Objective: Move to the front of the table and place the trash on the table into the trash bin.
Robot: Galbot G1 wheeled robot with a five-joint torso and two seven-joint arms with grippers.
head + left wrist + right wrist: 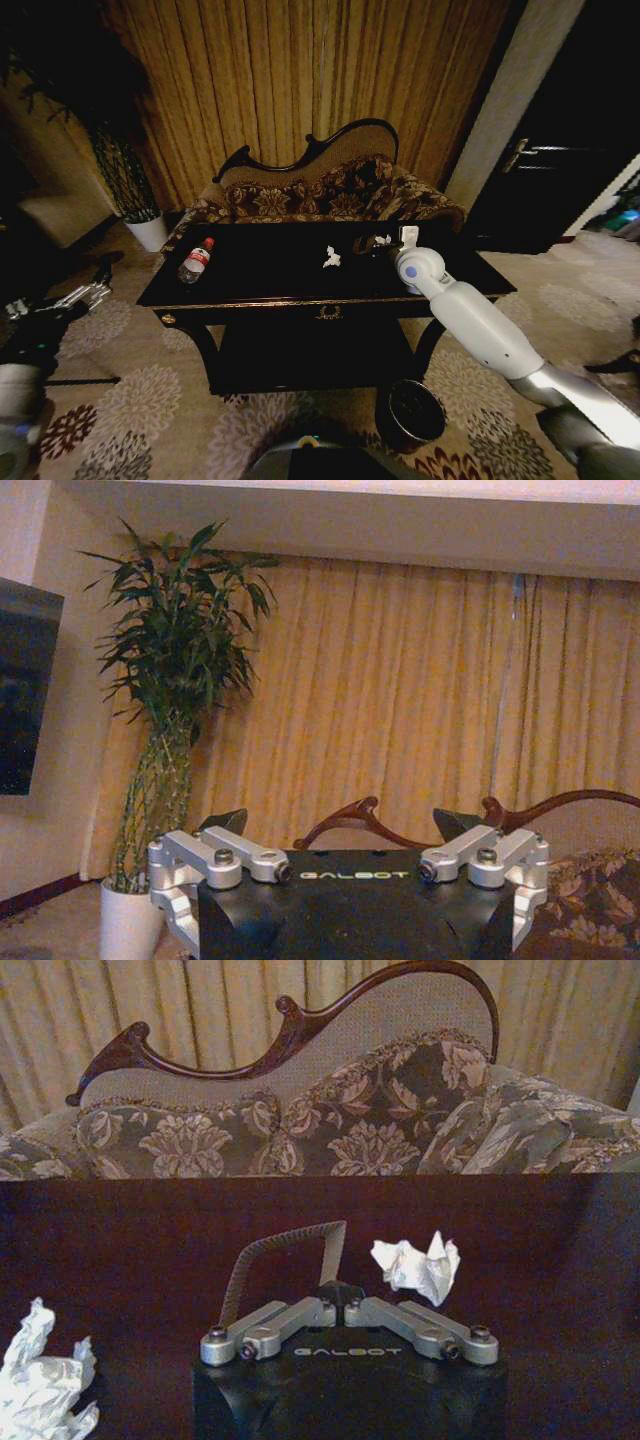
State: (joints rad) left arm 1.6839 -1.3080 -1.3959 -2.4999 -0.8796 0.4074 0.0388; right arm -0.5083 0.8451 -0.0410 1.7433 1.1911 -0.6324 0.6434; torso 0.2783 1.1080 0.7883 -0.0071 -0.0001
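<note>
Reading "GALBOT", the right tool (335, 1260) nears a paper wad (417, 1267).

Table (290, 285): glossy black top, gold edge trim, gold emblem at front centre. Bottle (194, 261): clear, red cap, red-and-white label. Paper wads (417, 1267): white. Trash bin (412, 412): dark reddish-brown outside, black inside. Sofa (300, 1130): brown floral upholstery, dark carved wooden back. Curtain (400, 700): golden tan, vertical folds. Carpet (150, 400): beige with dark red flower medallions. Plant pot (128, 920): white.
</note>
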